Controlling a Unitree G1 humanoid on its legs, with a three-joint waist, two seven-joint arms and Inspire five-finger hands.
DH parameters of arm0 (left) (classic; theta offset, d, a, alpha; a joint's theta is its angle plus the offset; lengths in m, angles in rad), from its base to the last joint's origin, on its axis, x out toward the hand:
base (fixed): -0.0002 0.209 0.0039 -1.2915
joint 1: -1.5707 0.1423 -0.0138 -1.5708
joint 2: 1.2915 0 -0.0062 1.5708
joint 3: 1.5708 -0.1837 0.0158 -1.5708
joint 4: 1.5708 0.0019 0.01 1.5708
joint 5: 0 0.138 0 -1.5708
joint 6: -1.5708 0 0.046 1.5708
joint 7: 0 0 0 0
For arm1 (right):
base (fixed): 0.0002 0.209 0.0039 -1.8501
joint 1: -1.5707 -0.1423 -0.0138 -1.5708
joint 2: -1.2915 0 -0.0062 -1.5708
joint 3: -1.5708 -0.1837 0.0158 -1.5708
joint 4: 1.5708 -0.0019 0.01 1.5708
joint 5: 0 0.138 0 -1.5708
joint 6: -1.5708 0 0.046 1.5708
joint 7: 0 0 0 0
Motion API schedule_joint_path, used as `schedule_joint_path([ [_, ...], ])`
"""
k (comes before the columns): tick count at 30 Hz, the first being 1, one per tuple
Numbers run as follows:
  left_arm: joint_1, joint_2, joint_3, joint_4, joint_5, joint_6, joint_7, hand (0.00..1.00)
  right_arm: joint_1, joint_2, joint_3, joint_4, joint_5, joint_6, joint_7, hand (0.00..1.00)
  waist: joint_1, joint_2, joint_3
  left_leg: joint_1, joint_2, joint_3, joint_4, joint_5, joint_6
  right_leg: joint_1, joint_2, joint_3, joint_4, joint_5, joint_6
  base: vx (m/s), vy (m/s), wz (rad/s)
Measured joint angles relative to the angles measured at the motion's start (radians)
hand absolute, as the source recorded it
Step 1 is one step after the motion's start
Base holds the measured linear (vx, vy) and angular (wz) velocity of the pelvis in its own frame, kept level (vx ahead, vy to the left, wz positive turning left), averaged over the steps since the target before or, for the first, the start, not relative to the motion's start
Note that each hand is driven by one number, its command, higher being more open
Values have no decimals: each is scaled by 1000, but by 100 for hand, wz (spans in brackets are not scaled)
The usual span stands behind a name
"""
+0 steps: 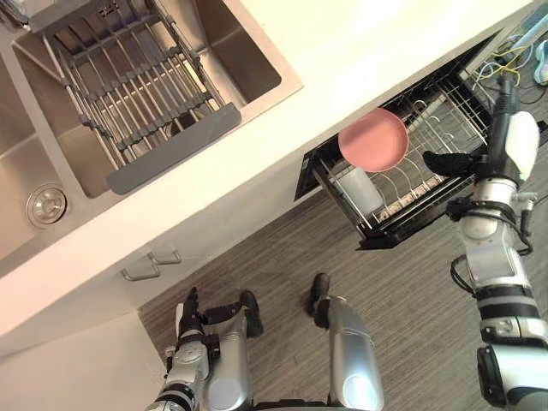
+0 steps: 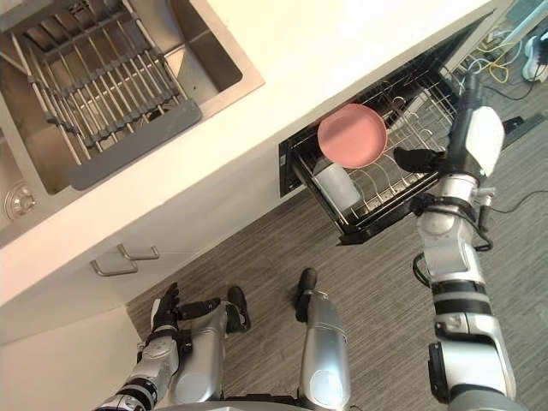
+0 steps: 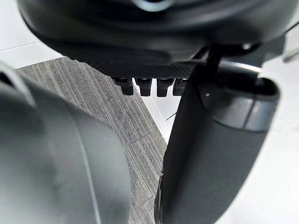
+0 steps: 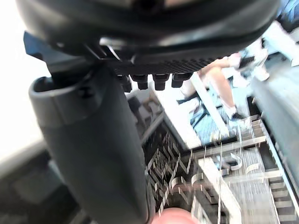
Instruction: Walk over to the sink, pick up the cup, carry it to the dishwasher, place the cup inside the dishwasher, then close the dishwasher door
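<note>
Cup (image 1: 360,190) sits in dishwasher rack (image 1: 447,113), 7 o'clock of pink plate (image 1: 372,139). Right hand (image 1: 515,141) at 3 o'clock, fingers spread; left hand (image 1: 188,318) likewise.

Grey plank floor (image 1: 411,291), cream countertop (image 1: 368,51), white cabinet (image 1: 77,364) w/ metal handles (image 1: 141,272)

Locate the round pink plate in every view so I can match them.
Left eye view: round pink plate right of centre, in the black wire dishwasher rack.
Right eye view: same plate, nearer centre.
Left wrist view: faces grey floor instead.
Right wrist view: pink rim past the right hand.
Shared landmark: the rack.
</note>
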Motion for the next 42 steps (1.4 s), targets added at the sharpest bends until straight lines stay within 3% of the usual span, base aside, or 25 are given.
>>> schedule_joint_path([
  [7,46,11,2,1,47,22,-4,100,252,215,-165,-238,12,-46,-30,100,-35,-30,-27,116,-7,34,-94,3,-4,99,22,13,-96,20,14,65,31,-13],
  [16,136,-15,32,12,75,55,-29,100,542,470,-225,-312,280,-123,11,100,-58,-20,-167,294,-54,44,-321,70,-11,275,43,7,-322,75,51,170,50,-5],
  [22,203,-47,43,17,106,63,-48,100,631,521,-213,-189,504,-162,97,100,-62,33,-255,401,-77,50,-392,71,-12,399,48,9,-438,94,78,137,63,-6],
  [31,210,-53,62,20,110,84,-84,100,648,587,-76,103,824,-169,243,100,-44,34,-282,454,-80,49,-422,73,-15,475,55,4,-513,120,80,-4,5,1],
  [42,217,-57,73,20,110,67,-85,100,620,589,-27,200,951,-174,312,100,-21,27,-290,453,-87,22,-463,88,-18,487,63,-20,-558,168,72,-94,-23,6],
])
